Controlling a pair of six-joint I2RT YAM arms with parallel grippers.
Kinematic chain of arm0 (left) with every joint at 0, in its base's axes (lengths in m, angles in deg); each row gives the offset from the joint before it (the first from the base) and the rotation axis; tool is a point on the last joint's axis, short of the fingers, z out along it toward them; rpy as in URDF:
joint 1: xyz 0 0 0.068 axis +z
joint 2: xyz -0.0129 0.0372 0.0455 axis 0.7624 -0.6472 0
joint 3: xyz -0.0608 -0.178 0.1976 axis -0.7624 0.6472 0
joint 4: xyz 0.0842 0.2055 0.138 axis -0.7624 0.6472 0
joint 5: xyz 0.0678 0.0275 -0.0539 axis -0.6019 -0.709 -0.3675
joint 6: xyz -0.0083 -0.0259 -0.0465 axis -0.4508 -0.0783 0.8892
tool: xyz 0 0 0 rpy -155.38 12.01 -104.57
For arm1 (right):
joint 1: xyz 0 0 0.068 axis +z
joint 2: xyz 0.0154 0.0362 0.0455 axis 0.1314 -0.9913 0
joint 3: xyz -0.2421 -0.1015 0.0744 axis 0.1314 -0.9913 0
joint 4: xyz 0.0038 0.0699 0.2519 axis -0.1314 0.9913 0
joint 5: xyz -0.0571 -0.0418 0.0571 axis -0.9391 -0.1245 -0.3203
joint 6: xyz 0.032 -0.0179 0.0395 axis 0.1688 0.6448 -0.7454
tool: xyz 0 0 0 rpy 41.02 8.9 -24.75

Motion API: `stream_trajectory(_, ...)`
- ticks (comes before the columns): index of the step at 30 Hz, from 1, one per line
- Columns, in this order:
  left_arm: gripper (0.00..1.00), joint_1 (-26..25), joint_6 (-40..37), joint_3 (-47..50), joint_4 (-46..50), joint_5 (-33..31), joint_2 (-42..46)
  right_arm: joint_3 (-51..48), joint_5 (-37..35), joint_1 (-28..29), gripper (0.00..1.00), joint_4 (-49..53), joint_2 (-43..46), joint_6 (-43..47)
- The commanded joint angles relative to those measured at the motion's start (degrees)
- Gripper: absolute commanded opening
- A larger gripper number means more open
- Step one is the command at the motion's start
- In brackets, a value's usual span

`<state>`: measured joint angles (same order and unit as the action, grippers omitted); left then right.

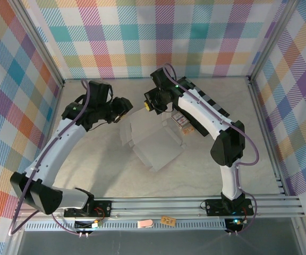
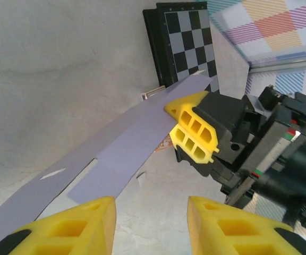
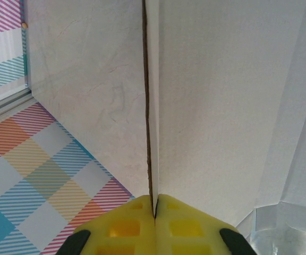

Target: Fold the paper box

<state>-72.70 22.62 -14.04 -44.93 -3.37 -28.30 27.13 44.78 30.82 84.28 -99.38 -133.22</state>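
The paper box (image 1: 152,139) is a pale lavender die-cut sheet, half raised in the middle of the table. My right gripper (image 1: 151,108) holds its far edge. In the right wrist view the yellow fingers (image 3: 126,228) are shut on the thin edge of the sheet (image 3: 222,106), which runs straight up from them. My left gripper (image 1: 125,108) hovers just left of that edge. In the left wrist view its fingertips (image 2: 73,226) stand apart over bare table with nothing between them. The lavender strip (image 2: 116,154) runs diagonally ahead of them to the right gripper's fingers (image 2: 195,127).
A black-and-white checkerboard (image 2: 187,42) lies at the back right, partly under the right arm (image 1: 209,114). Small patterned card packs (image 1: 182,121) sit beside the sheet. Plaid walls (image 1: 15,95) enclose the table, and an aluminium rail (image 1: 195,204) runs along the near edge.
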Motion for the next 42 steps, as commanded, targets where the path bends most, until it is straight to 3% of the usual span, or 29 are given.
stream_trajectory(1,0.39,0.44,1.68,0.67,-4.14,1.84,-0.58,1.86,0.88,-0.01,0.00,-0.13,1.73,-0.45)
stream_trajectory(8,0.38,0.26,1.48,1.48,-3.59,3.28,-1.48,1.48,0.88,0.04,0.00,-0.65,2.01,-1.02)
stream_trajectory(16,0.39,0.35,-3.72,-1.84,4.16,-4.41,0.06,1.36,1.39,0.04,0.00,-0.70,2.01,-1.03)
stream_trajectory(27,0.38,-0.73,-0.08,-0.22,-0.18,1.30,-2.49,0.92,1.76,0.04,0.00,-1.66,1.93,-1.37)
stream_trajectory(42,0.37,-2.41,3.53,0.31,-0.35,1.83,-3.02,0.99,1.78,-0.10,0.00,-2.01,1.75,-1.64)
